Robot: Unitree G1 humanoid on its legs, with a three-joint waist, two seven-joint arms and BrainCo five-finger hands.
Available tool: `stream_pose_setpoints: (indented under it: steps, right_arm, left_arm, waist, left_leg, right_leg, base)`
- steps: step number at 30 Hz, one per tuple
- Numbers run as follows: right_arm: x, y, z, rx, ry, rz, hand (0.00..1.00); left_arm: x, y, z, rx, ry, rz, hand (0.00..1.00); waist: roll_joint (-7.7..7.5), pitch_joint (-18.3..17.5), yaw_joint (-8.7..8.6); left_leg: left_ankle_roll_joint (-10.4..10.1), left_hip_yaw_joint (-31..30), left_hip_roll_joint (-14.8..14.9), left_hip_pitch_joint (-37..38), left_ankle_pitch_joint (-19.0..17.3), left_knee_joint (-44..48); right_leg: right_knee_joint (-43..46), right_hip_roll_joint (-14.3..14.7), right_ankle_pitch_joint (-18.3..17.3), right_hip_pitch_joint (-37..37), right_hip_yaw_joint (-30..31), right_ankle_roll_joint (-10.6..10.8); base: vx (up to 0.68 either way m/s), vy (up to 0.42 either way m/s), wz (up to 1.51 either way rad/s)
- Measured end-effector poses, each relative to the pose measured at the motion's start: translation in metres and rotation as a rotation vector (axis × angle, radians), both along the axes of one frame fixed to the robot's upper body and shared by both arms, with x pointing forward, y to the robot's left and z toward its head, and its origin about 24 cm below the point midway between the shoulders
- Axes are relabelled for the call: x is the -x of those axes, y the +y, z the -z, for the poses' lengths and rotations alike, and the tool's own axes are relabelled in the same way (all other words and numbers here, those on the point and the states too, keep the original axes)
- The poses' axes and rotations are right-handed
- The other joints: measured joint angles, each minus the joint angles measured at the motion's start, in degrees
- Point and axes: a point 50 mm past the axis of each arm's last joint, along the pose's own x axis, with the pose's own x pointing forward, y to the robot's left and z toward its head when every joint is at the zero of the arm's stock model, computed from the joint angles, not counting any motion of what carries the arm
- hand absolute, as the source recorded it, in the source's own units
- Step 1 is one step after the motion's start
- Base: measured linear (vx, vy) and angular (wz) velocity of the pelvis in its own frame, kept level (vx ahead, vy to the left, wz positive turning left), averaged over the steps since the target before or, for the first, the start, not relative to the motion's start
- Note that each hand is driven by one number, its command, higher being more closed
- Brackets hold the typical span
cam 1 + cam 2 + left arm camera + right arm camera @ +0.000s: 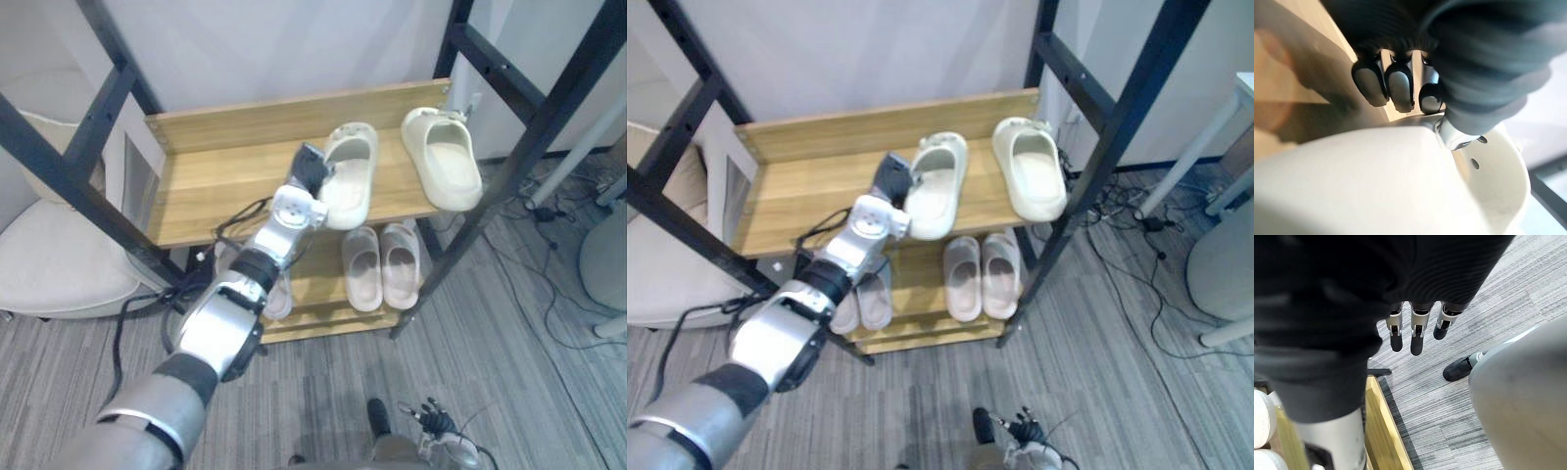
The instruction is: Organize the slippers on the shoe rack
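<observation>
Two cream slippers lie on the top wooden shelf (211,186) of the rack. My left hand (310,172) reaches in from the lower left and is on the left rim of the nearer-left slipper (350,181). In the left wrist view its fingers (1396,88) curl over the outside of that slipper (1376,181), with the thumb inside the rim. The second slipper (443,157) lies apart at the right end of the shelf, toe towards the wall. My right hand (1415,333) hangs low over the grey floor with straight fingers, holding nothing.
On the lower shelf a pinkish pair (380,264) lies side by side, and another pair (862,299) sits partly under my left arm. Black frame posts (529,147) flank the rack. A white chair (59,255) stands left; cables (549,211) lie at the right.
</observation>
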Motion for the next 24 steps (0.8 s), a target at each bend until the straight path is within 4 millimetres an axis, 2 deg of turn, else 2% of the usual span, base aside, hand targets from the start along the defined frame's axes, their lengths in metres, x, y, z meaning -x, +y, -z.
stream_pose_setpoints:
  steps: [1,3,7,24]
  right_arm:
    - [0.0,-0.001,0.0,0.0,-0.001,0.004,0.0]
    - [0.001,-0.001,0.0,0.0,0.0,0.01,0.0]
    - [0.004,-0.004,0.0,0.0,0.007,0.039,0.0]
    - [0.005,-0.005,0.001,-0.003,0.007,0.053,0.0]
  left_arm:
    - [0.003,-0.01,-0.001,0.01,-0.003,0.029,1.0]
    - [0.006,-0.019,0.001,0.013,0.002,0.05,1.0]
    - [0.009,-0.027,0.002,0.018,0.007,0.07,1.0]
    - [0.006,-0.022,0.0,0.08,0.038,0.048,1.0]
  waist:
    - [0.0,-0.01,-0.01]
    - [0.02,-0.02,0.04]
    - [0.1,-0.1,0.52]
    - [0.07,-0.15,0.48]
  left_leg:
    - [0.1,-0.06,-0.15,-0.36,0.06,0.21]
    - [0.12,-0.26,-0.16,-0.38,0.05,0.58]
    - [0.3,-1.01,-0.36,-0.57,0.14,0.77]
    - [0.39,-0.85,-0.84,-0.59,0.2,0.78]
  right_leg:
    - [0.0,-0.26,0.13,-0.28,0.14,0.2]
    - [0.01,-0.47,0.19,-0.13,0.2,0.29]
    - [0.01,-0.8,0.35,-0.02,-0.04,0.51]
    - [0.01,-1.25,0.55,-0.23,0.41,0.82]
  base:
    - [0.0,0.0,0.0]
    - [-0.02,-0.015,0.01]
    - [-0.04,-0.033,0.06]
    - [-0.01,-0.011,0.0]
